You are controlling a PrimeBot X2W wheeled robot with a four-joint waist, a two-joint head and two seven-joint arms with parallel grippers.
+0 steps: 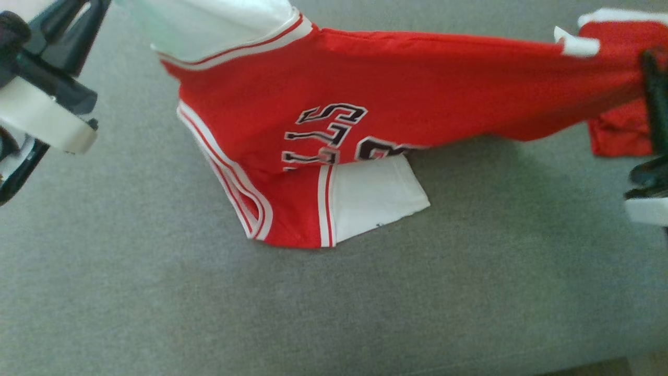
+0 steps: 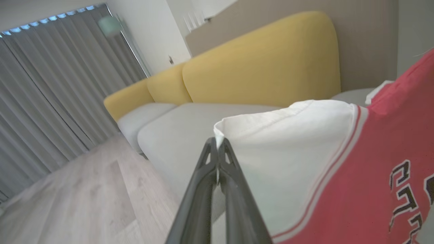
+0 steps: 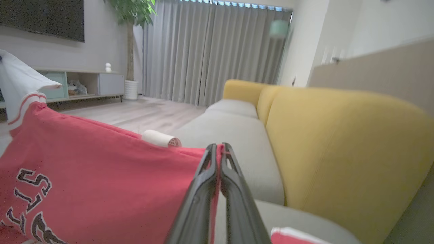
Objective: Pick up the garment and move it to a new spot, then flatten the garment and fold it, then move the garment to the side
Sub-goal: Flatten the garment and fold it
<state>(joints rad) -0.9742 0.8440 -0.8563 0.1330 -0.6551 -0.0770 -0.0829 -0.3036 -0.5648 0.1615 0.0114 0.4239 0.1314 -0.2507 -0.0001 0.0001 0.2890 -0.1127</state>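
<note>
We hold the jersey [image 1: 417,89] stretched above the grey sofa seat [image 1: 156,303].
Our left gripper [image 2: 217,144] is clamped tight on the white sleeve edge; the red body spans across, its lower fold and other sleeve sagging onto the seat; our right gripper [image 3: 218,149] is pinched closed on a red edge. We see a yellow backrest [image 3: 339,142] behind.

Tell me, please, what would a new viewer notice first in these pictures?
First, the red jersey with black lettering, stretched in the air across the head view, its lower end resting on the grey cushion. The left gripper pinches its white sleeve and the right gripper its red edge. Behind stands a yellow sofa back.
</note>
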